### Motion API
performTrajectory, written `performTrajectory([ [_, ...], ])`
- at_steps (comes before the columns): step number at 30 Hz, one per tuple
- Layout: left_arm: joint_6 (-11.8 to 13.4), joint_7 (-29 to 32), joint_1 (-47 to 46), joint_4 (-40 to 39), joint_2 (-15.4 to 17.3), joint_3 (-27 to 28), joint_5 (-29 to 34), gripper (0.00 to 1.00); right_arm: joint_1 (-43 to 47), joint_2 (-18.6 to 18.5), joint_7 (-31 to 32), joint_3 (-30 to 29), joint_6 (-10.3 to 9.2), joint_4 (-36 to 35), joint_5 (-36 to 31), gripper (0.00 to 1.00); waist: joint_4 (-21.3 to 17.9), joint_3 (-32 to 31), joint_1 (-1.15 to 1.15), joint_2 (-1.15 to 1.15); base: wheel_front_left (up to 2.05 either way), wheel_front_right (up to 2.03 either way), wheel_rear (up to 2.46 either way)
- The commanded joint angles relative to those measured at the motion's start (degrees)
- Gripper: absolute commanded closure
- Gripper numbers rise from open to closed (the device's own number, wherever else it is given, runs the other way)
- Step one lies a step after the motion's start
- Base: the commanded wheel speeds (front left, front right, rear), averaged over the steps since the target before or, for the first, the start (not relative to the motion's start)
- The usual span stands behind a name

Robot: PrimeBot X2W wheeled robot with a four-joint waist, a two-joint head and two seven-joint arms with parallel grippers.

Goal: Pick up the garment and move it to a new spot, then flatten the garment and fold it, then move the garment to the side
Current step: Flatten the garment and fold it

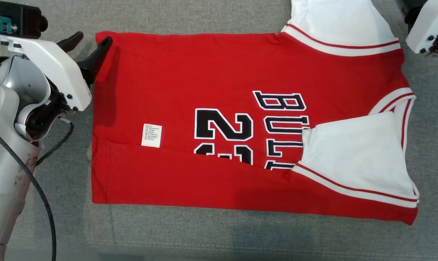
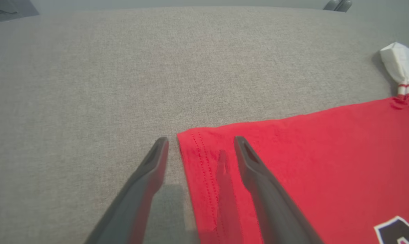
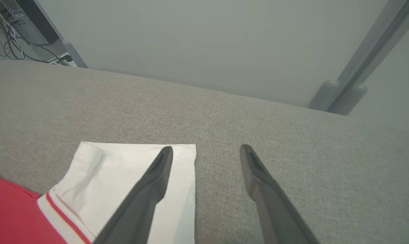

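- The red short-sleeved jersey [image 1: 175, 83] with white sleeves and black lettering is lying flat across the middle of the grey woven fabric surface [image 1: 219, 232], hem toward the robot's left and collar toward its right.
- Its near long edge is lying folded over the printed number, with one white sleeve [image 1: 356, 156] tucked onto the body, so the folding step appears to be in hand, with the far side not yet folded.
- The left gripper [image 1: 93, 39] is hovering at the far hem corner, its dark fingers spread and straddling that corner, pinching nothing.
- The right gripper [image 3: 206, 149] is hanging over the far white sleeve [image 3: 123, 169], fingers likewise spread and empty.
- The next move probably calls for both grippers lowering, nipping the far edge at hem and sleeve, and carrying it toward the near side evenly, so the cloth is not bunching.
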Motion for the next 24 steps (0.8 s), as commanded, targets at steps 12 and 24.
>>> performTrajectory([
  [12,-2.1,-1.2,-7.7,6.5,0.2,-2.5,-2.9,0.0,-8.2,0.9,-0.6,9.9,0.01,8.9,6.7,0.0,3.1,3.9,0.0,0.0,0.0,0.0,0.0],
  [24,-2.1,-2.3,-10.5,6.9,-0.6,-8.9,-8.8,0.0,-11.6,1.4,-2.2,14.8,0.01,16.2,11.4,0.0,4.7,4.4,0.0,0.0,0.0,0.0,0.0],
])
